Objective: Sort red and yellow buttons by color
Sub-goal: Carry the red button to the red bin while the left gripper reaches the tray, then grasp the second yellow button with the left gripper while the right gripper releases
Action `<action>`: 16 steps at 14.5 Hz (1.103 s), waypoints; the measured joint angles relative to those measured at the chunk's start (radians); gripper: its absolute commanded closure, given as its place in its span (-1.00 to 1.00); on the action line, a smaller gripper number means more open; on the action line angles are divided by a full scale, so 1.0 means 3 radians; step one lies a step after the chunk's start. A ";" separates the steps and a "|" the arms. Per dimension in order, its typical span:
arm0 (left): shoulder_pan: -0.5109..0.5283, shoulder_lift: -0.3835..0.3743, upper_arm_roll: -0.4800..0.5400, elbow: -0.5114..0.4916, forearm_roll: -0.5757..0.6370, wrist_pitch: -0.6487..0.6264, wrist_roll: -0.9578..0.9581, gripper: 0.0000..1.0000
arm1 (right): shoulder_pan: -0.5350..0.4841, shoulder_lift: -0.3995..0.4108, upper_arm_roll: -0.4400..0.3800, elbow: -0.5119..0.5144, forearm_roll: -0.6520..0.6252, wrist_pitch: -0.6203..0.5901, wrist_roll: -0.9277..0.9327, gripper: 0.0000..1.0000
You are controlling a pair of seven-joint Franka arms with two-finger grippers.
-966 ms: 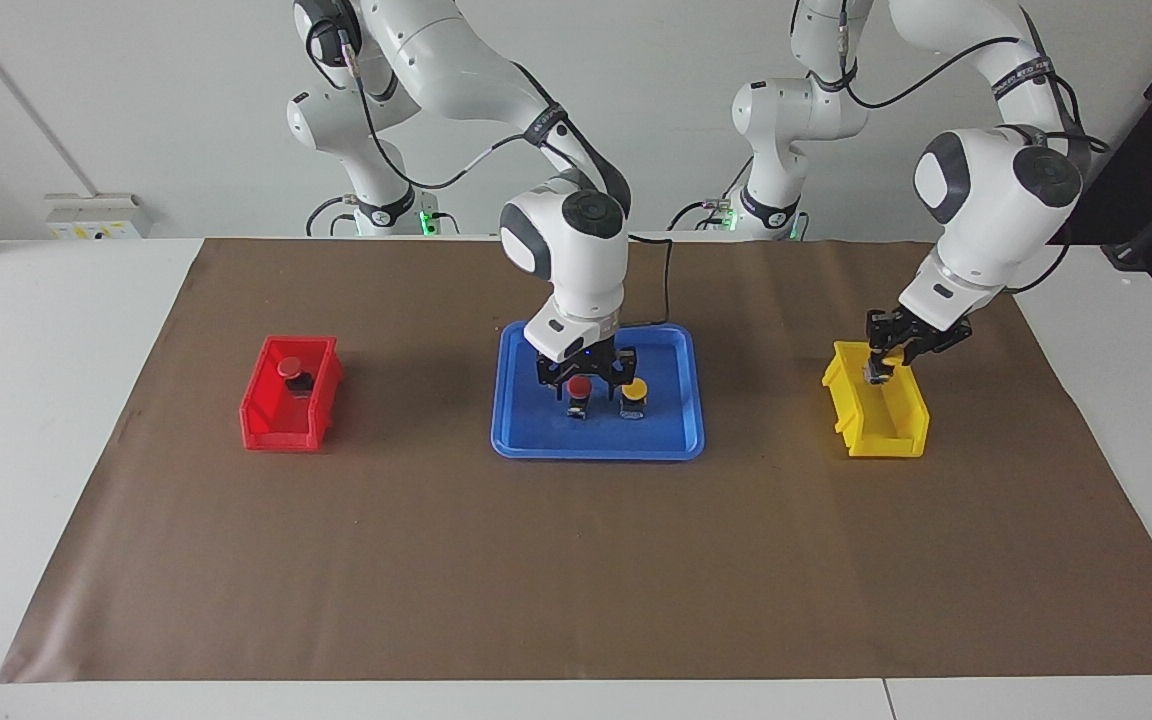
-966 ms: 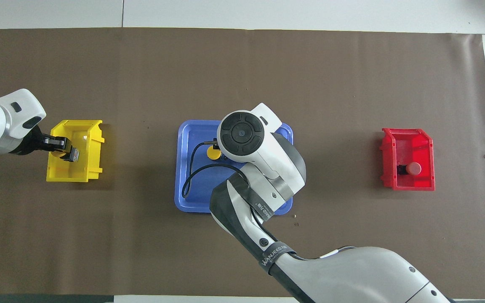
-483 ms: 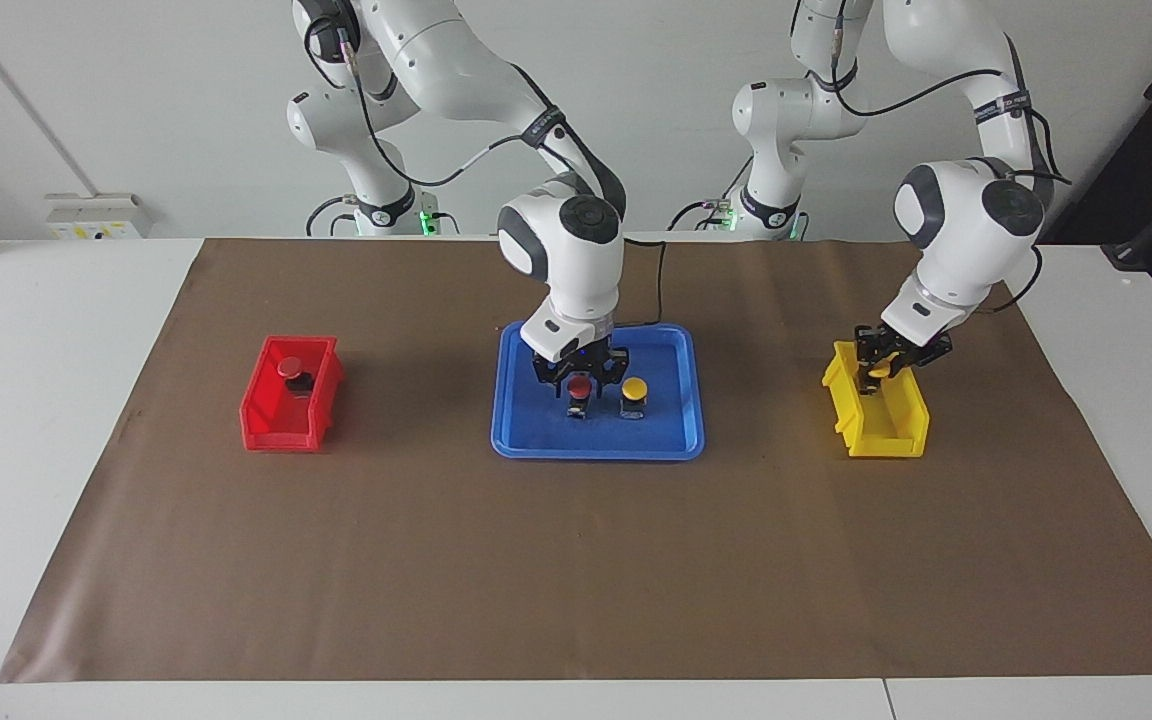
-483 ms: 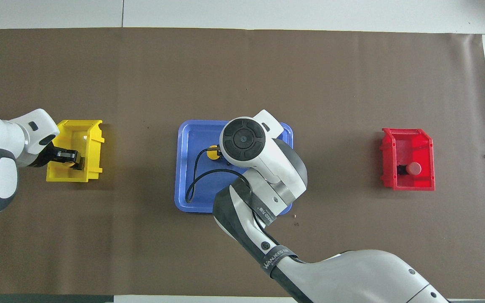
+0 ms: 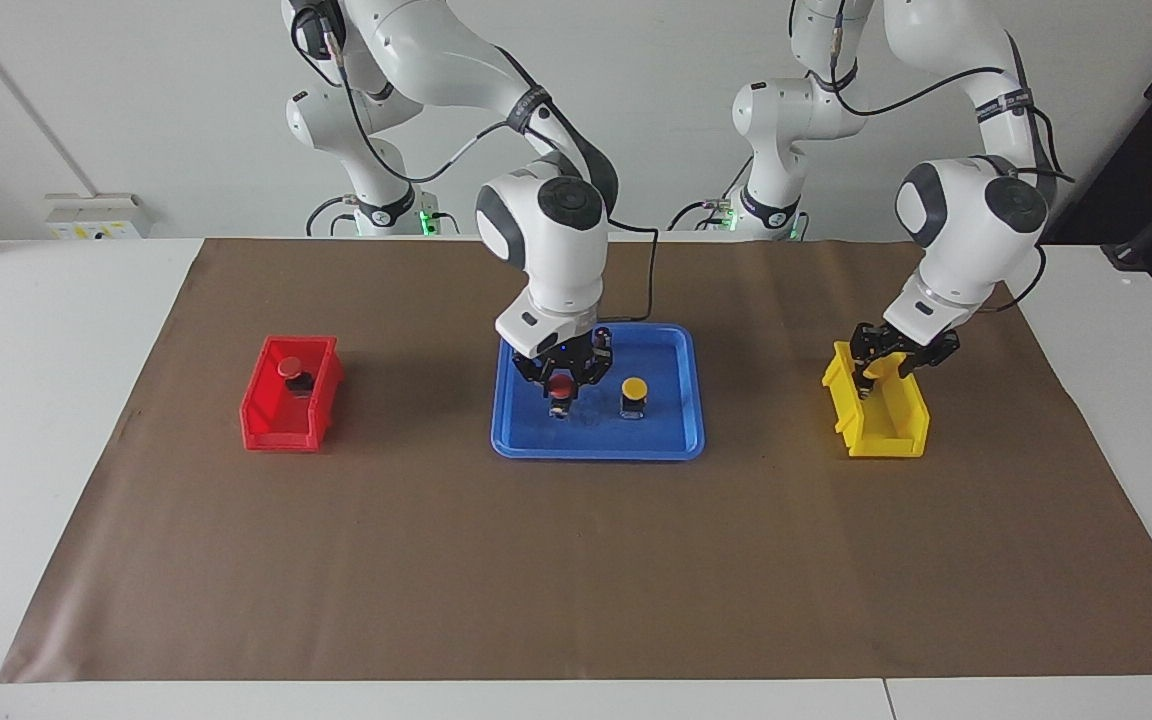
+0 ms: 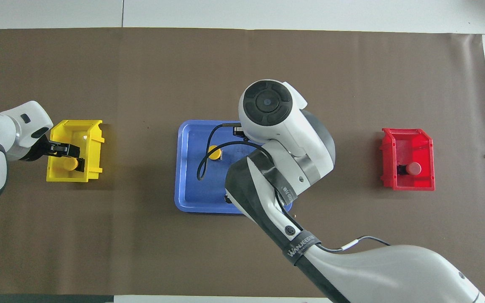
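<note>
My right gripper [image 5: 563,378] is shut on a red button [image 5: 560,384] and holds it just above the blue tray [image 5: 676,440]; in the overhead view the arm hides both. A yellow button [image 5: 633,389] stands on the tray beside it and also shows in the overhead view [image 6: 214,152]. My left gripper [image 5: 888,358] is open inside the yellow bin [image 5: 881,425], with a yellow button [image 6: 70,164] lying in the bin between its fingers. Another red button [image 5: 289,368] lies in the red bin [image 5: 276,425].
The tray [image 6: 183,168] lies mid-table on a brown mat [image 5: 576,560]. The red bin [image 6: 409,183] is toward the right arm's end and the yellow bin [image 6: 93,134] toward the left arm's end. A black cable [image 6: 202,168] loops from the right wrist over the tray.
My right gripper closed on the red button, lifted it off the tray and shifted toward the red bin. My left gripper lowered its yellow button into the yellow bin and opened.
</note>
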 measured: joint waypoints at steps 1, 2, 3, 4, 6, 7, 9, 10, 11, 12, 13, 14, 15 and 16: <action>-0.0002 -0.0016 -0.0017 0.0301 0.0000 -0.0325 -0.0019 -0.96 | -0.0159 -0.0108 -0.0003 0.0048 0.0022 -0.0157 -0.0253 0.80; -0.0018 -0.0035 -0.0041 0.0595 0.0000 -0.0618 -0.0068 -0.97 | -0.0332 -0.0246 -0.0005 0.0038 0.0037 -0.0319 -0.0513 0.80; -0.0091 -0.0056 -0.0060 0.0839 -0.0001 -0.0823 -0.0206 -0.97 | -0.0521 -0.0397 -0.0007 -0.0007 0.0051 -0.0466 -0.0783 0.80; -0.0239 -0.0071 -0.0073 0.0966 -0.0002 -0.0877 -0.0469 -0.97 | -0.0700 -0.0526 -0.0008 -0.0082 0.0061 -0.0544 -0.1038 0.80; -0.0723 -0.0047 -0.0101 0.0950 -0.0003 -0.0677 -0.1214 -0.97 | -0.1044 -0.0696 -0.0009 -0.0271 0.0069 -0.0564 -0.1556 0.80; -0.1006 0.0011 -0.0117 0.0894 -0.0002 -0.0539 -0.1586 -0.97 | -0.1209 -0.0726 -0.0009 -0.0350 0.0072 -0.0538 -0.1781 0.80; -0.1522 0.0242 -0.0139 0.0813 0.0003 -0.0236 -0.2190 -0.96 | -0.1513 -0.0734 -0.0009 -0.0520 0.0077 -0.0319 -0.2207 0.80; -0.1705 0.0385 -0.0144 0.0798 0.0005 -0.0090 -0.2365 -0.96 | -0.1646 -0.0739 -0.0009 -0.0646 0.0081 -0.0137 -0.2391 0.80; -0.1836 0.0537 -0.0146 0.0788 0.0005 0.0040 -0.2461 -0.95 | -0.1772 -0.0757 -0.0009 -0.0825 0.0101 0.0096 -0.2560 0.80; -0.1896 0.0660 -0.0145 0.0773 0.0005 0.0162 -0.2489 -0.95 | -0.1864 -0.0783 -0.0010 -0.1014 0.0132 0.0315 -0.2690 0.80; -0.1924 0.0759 -0.0143 0.0745 0.0005 0.0294 -0.2492 -0.94 | -0.1932 -0.0811 -0.0008 -0.1188 0.0152 0.0497 -0.2783 0.80; -0.1937 0.0829 -0.0142 0.0706 0.0005 0.0410 -0.2493 -0.91 | -0.1978 -0.0835 -0.0007 -0.1321 0.0183 0.0610 -0.2841 0.80; -0.1947 0.0873 -0.0142 0.0661 0.0005 0.0488 -0.2494 -0.90 | -0.2002 -0.0855 -0.0007 -0.1416 0.0226 0.0665 -0.2868 0.80; -0.1956 0.0902 -0.0140 0.0632 0.0005 0.0528 -0.2495 -0.89 | -0.2010 -0.0872 -0.0006 -0.1482 0.0268 0.0694 -0.2880 0.80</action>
